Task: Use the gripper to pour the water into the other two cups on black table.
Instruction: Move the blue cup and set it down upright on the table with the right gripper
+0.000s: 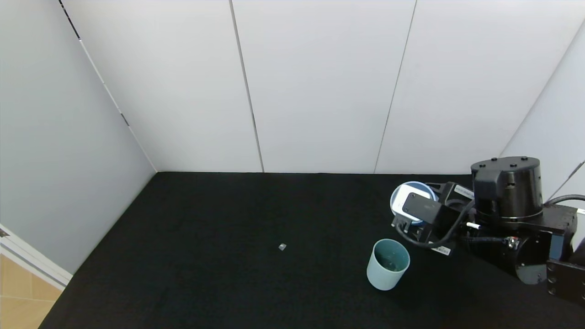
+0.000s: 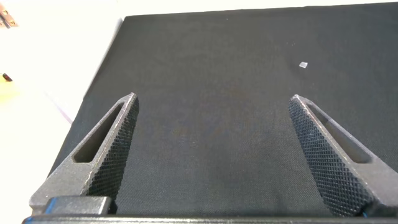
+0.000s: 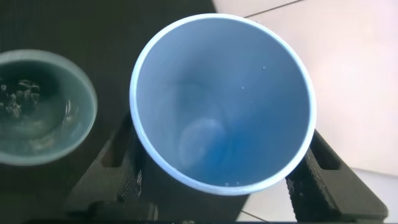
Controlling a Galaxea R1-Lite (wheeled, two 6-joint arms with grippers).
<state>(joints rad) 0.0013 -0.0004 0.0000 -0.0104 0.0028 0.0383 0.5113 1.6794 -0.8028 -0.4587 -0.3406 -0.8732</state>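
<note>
Head view, right gripper (image 1: 413, 214): at about 3 o'clock on the black table (image 1: 228, 274), carrying the periwinkle cup (image 1: 402, 194) upright under its wrist camera box; held level, presumably so nothing spills between pours.
Head view, mint-teal cup (image 1: 387, 264): stands upright at 7 o'clock from the held cup, near it but apart; glints inside suggest it has water already.
Head view, cream cup: not visible, perhaps hidden by the arm.
Head view, speck (image 1: 282, 246): small pale scrap near table centre, well apart from the cups.
Left wrist view, left gripper (image 2: 211, 149): fingers (image 2: 112, 149) spread wide over bare cloth, holding nothing; parked.
Right wrist view, periwinkle cup (image 3: 221, 99): clamped between both fingers (image 3: 329, 180) low on its wall; water (image 3: 205, 146) only a shallow pool at the bottom.
Right wrist view, mint-teal cup (image 3: 43, 106): beside the held cup, droplets glistening inside.
</note>
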